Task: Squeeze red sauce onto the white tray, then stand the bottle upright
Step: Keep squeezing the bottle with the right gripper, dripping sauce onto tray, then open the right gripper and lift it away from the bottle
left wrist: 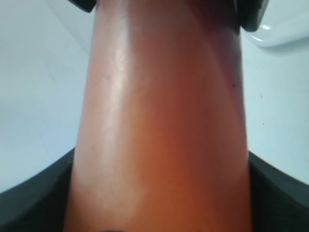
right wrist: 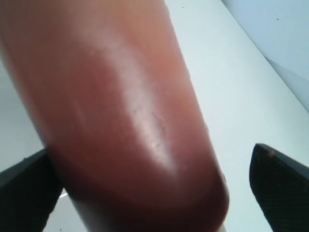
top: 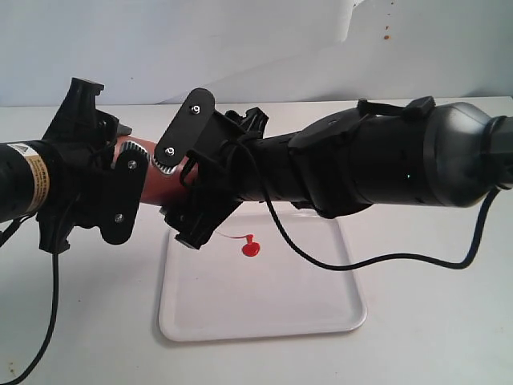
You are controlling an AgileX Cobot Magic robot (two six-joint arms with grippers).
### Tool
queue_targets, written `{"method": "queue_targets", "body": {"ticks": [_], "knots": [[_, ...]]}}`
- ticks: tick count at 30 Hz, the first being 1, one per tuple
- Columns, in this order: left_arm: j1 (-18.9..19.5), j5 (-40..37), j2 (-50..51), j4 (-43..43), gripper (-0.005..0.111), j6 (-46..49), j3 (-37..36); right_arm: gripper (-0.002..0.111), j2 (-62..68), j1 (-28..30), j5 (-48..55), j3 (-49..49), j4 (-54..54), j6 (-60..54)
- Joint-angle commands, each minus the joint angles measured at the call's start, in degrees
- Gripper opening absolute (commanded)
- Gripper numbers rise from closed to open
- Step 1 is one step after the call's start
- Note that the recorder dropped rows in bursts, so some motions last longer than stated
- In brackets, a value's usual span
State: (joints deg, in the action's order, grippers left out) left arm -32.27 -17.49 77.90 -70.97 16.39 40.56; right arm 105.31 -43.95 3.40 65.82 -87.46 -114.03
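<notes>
You had the left gripper (top: 122,167) clamped on the bottle (top: 154,186), with its fingers (left wrist: 24,208) pressed against both sides in the left wrist view. The right gripper (top: 179,181) sat around the same bottle with its jaws apart: one finger (right wrist: 24,193) touched it and the other stood clear. The bottle was held off the desk (top: 425,273), lying nearly level above the far left corner of the white tray (top: 264,309). A blob of red sauce (top: 251,249) lay on the tray, with a thin strand trailing from it.
</notes>
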Motion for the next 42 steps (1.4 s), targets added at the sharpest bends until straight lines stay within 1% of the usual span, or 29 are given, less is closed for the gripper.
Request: {"method": "queue_targets", "body": {"ticks": [1, 4, 15, 16, 18, 19, 32, 38, 42], "knots": [[-0.32, 1.0, -0.39, 0.16, 0.0, -0.95, 0.32, 0.094, -0.84, -0.04, -1.64, 0.28, -4.66, 0.57], [-0.32, 1.0, -0.39, 0.16, 0.0, -0.95, 0.32, 0.094, -0.84, -0.04, -2.93, 0.28, -7.05, 0.57], [-0.32, 1.0, -0.39, 0.16, 0.0, -0.95, 0.32, 0.094, -0.84, -0.04, -2.93, 0.28, -9.39, 0.57], [-0.32, 1.0, -0.39, 0.16, 0.0, -0.95, 0.32, 0.096, -0.84, -0.04, -2.93, 0.28, -9.39, 0.57], [-0.32, 1.0, -0.39, 0.16, 0.0, -0.95, 0.32, 0.104, -0.84, -0.04, -2.93, 0.28, -8.35, -0.32], [-0.32, 1.0, -0.39, 0.16, 0.0, -0.95, 0.32, 0.105, -0.84, -0.04, -2.93, 0.28, -7.32, -0.42], [-0.32, 1.0, -0.39, 0.16, 0.0, -0.95, 0.32, 0.105, -3.14, -0.12, -2.31, 0.0, -8.62, 2.21], [-0.32, 0.86, -0.39, 0.16, 0.0, -0.95, 0.32, 0.105, -6.26, -0.12, 3.22, -4.52, -7.69, 2.27], [-0.32, 0.86, -0.39, 0.16, 0.0, -0.95, 0.32, 0.105, -7.19, -0.12, 3.66, -6.43, -7.2, 2.27]]}}
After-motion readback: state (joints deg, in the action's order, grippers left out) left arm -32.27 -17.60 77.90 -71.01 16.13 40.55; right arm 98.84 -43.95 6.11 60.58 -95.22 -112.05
